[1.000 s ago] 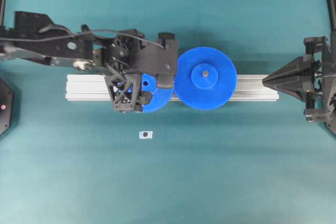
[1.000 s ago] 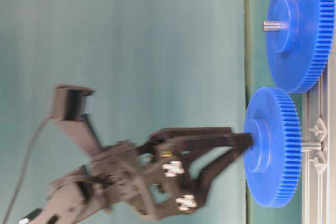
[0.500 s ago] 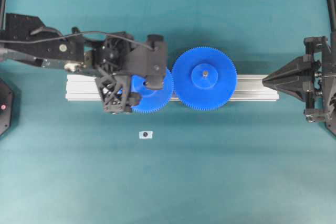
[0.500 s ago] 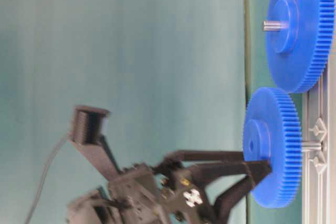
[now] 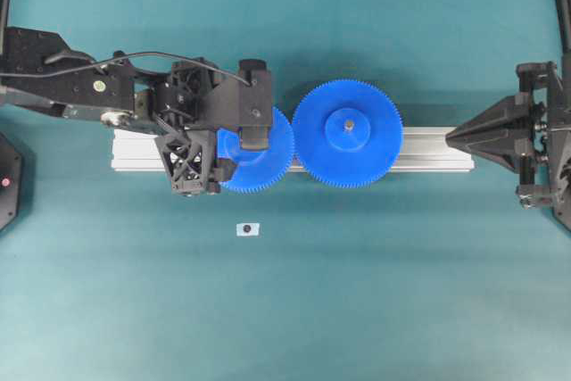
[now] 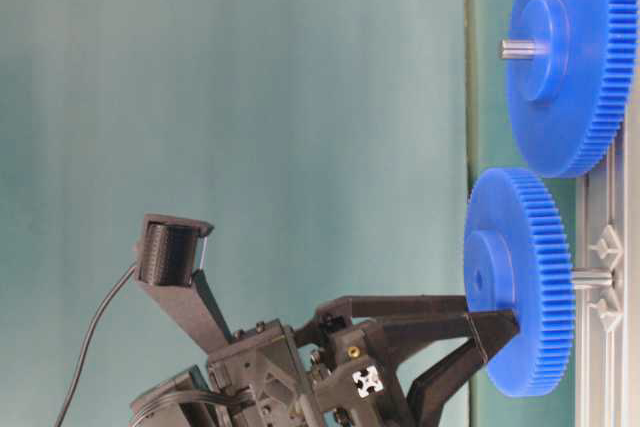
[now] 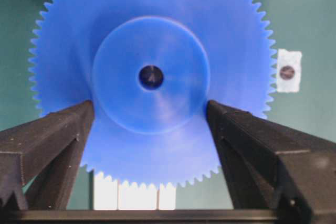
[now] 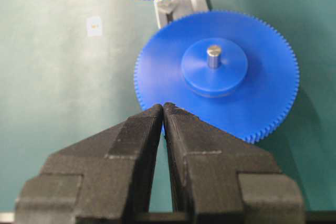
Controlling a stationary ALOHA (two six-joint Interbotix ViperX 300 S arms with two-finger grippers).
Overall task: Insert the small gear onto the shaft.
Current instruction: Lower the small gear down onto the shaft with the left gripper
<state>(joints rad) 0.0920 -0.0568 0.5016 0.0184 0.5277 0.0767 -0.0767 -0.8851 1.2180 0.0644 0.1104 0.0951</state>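
the left gripper stands wide, fingers flanking but clear of the hub of the small gear, only part-way on the shaft beside the bigger gear, apparently released.

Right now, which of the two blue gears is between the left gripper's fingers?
The small gear, left of the bigger gear overhead. The left gripper straddles its hub; the bigger one stands free with a pin through its centre.

Both arms are matte black. The left hand has open lattice-framed fingers, a thin black cable looping along its arm, silver screws, and a small white cross mark. The right hand has solid wedge fingers.
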